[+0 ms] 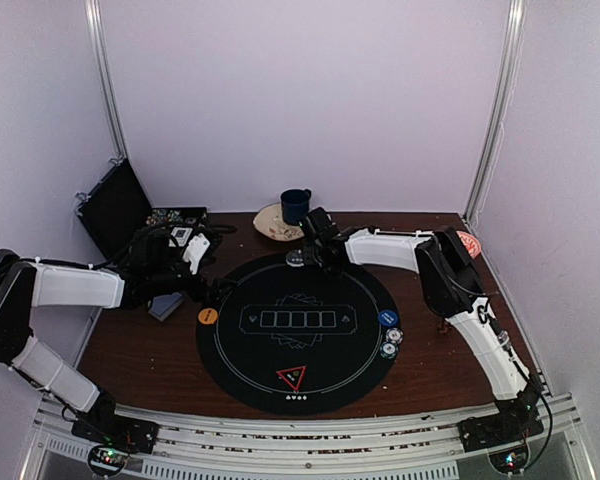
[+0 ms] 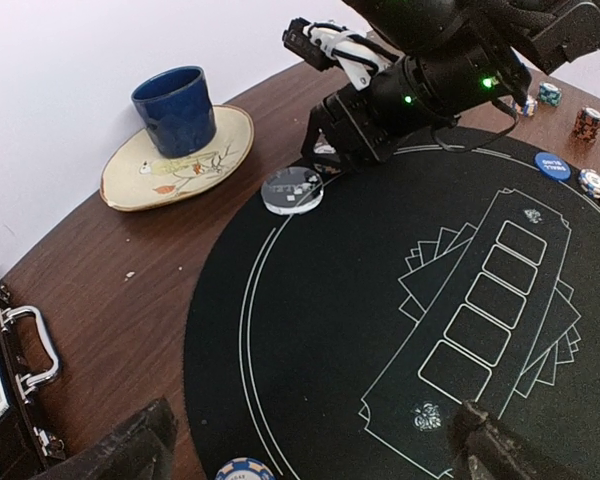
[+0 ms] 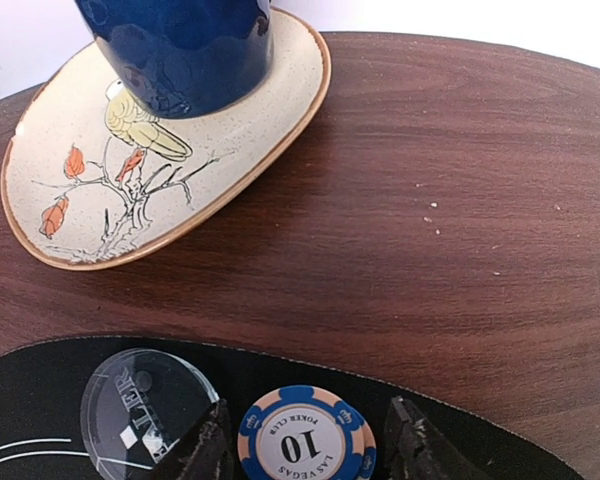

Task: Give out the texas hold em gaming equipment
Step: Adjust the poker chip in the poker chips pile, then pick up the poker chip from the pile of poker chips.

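**Right pincer straddling a stack of poker chips at the far rim of the round mat**

The right pincer (image 3: 306, 425) is hanging low over the far edge of the black mat (image 1: 330, 370). Its two dark fingers (image 3: 208, 452) are standing apart, released rather than clenched. A stack of poker chips (image 3: 307, 446) is standing directly between them, with a thin gap showing on each side, so nothing is being gripped. The stack is round and is offering no long axis, so any closing line through its centre looks equally good. It is sitting just inside the mat's rim, with the table (image 3: 460, 230) beyond.

Just beside the stack, on the left of the right wrist view, a dealer disc (image 3: 148, 402) is lying flat, close to one finger but apart from the stack. In my judgement, any closing needs to be centred on the stack so the disc is not nudged.

The left pincer (image 2: 315, 425) is also standing wide open and holding nothing. It is over the mat's left side, well apart from this stack, so the right arm is much the nearer.

The top chip is showing a blue and peach striped edge and a white centre printed "10". It looks hard and smooth. The disc is clear and glossy, like acrylic. The mat is matte black with thin white lines. The table is dark wood with visible grain. Behind, a glossy dark blue mug (image 3: 175, 45) is standing on a speckled cream saucer (image 3: 100, 190) painted with a bird and branch.
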Available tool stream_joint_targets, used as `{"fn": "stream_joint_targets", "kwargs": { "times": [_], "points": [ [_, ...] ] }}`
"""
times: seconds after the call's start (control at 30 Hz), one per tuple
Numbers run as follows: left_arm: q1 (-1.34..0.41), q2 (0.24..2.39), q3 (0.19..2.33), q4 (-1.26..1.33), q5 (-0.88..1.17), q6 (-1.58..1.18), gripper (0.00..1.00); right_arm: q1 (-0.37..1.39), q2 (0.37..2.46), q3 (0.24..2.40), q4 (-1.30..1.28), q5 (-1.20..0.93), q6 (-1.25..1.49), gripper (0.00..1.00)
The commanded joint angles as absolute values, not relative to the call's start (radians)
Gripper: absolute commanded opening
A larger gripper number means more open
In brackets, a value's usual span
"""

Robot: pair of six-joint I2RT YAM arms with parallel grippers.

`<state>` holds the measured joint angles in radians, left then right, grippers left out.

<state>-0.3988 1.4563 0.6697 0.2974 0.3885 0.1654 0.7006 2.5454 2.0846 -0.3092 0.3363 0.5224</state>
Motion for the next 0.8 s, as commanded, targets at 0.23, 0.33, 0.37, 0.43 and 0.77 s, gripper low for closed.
{"fn": "stream_joint_targets", "kwargs": {
  "times": [0.23, 0.33, 0.37, 0.43, 0.77],
  "points": [
    [-0.394, 1.466, 0.701, 0.336, 0.388, 0.167, 0.98, 0.695, 2.492, 2.089, -0.327, 0.347, 0.504, 0.61],
    [-0.394, 1.465, 0.7, 0.336, 0.387, 0.167, 0.98, 0.695, 2.446, 2.074, -0.34, 0.346, 0.499, 0.68],
    [-0.394, 1.465, 0.701, 0.336, 0.387, 0.168, 0.98, 0.695, 2.423, 2.067, -0.348, 0.347, 0.497, 0.7],
    [-0.394, 1.465, 0.701, 0.335, 0.387, 0.167, 0.98, 0.695, 2.381, 2.052, -0.369, 0.351, 0.488, 0.76],
    [-0.394, 1.451, 0.698, 0.332, 0.391, 0.165, 0.98, 0.695, 2.057, 1.759, -0.457, 0.428, 0.478, 0.96]
  ]
}}
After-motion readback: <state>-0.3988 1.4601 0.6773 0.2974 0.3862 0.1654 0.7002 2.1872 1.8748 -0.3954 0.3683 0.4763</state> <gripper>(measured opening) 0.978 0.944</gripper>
